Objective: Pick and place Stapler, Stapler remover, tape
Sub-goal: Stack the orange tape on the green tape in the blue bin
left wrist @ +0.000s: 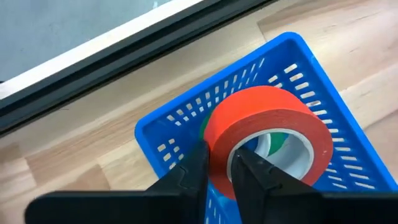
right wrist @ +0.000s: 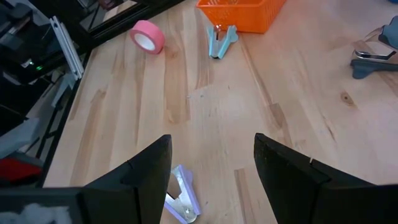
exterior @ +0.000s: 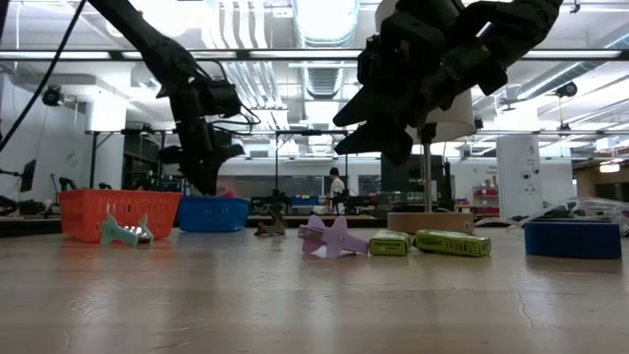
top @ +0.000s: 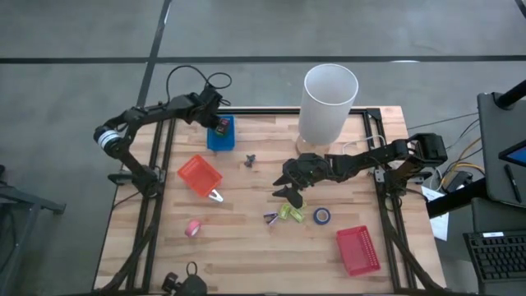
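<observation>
A: Start big. What sits on the table [top: 246,222]?

B: A tall white cylinder [top: 329,103] at the far edge. Three baskets: a red one [top: 358,249] near the right front, an orange one [top: 200,175] left of centre, a blue basket [top: 220,136] at the far left. Then the small things.

A: And the arms?

B: The left gripper [left wrist: 219,177] hangs over the blue basket, its jaws pinched on the wall of a roll of red tape [left wrist: 264,134], one finger inside the hole and one outside. The roll is above the basket, not yet let go.

A: The right one?

B: The right gripper [right wrist: 211,171] hovers mid-table with its jaws about half open and nothing between them.

A: What is closest to it?

B: A purple staple remover [right wrist: 180,199] lies on the wood well below the open jaws and off toward the front of the table. Two yellow-green pieces [top: 289,212] rest beside it, and a blue tape roll [top: 321,215] lies further right.

A: The others?

B: The pink tape roll [right wrist: 147,36] and a pale teal remover [right wrist: 221,40] lie well beyond, by the orange basket, and a dark grey remover [top: 249,159] sits further back. The right arm is plainly nearer the purple one; I'd judge a move down and toward the front brings the jaws onto it.
</observation>
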{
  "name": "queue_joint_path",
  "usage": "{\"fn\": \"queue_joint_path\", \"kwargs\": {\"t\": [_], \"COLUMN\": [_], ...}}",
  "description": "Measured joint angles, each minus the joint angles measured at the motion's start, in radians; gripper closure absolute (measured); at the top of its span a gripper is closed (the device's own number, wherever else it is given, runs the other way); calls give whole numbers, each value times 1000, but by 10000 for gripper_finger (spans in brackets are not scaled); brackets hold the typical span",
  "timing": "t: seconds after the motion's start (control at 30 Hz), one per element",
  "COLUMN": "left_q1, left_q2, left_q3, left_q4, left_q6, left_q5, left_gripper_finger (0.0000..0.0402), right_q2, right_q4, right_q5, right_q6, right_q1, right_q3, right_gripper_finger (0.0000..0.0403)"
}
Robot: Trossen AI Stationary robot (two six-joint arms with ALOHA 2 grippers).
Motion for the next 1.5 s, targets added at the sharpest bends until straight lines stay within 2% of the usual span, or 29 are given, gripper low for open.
{"fn": "queue_joint_path", "kwargs": {"t": [0.1,0.4,0.7,0.9,1.13,1.5], "left_q1": [0,0,0,1,3,11], "left_q2": [0,3,3,3,3,3], "left_q3": [10,1,1,0,0,0], "left_q4": [-50,-29,-12,-11,-16,-29], "left_q6": [4,5,15,5,-7,-6], "left_q5": [-2,-6,-1,57,66,36], "left_gripper_finger": [346,325,330,327,325,295], "right_q2": [0,0,0,0,0,0], "right_q4": [0,1,2,1,1,1], "right_q5": [2,5,21,21,21,20], "right_q6": [0,0,0,0,0,0], "right_q1": [0,0,0,0,0,0], "right_q3": [0,0,0,0,0,0], "right_gripper_finger": [183,183,183,183,183,183]}}
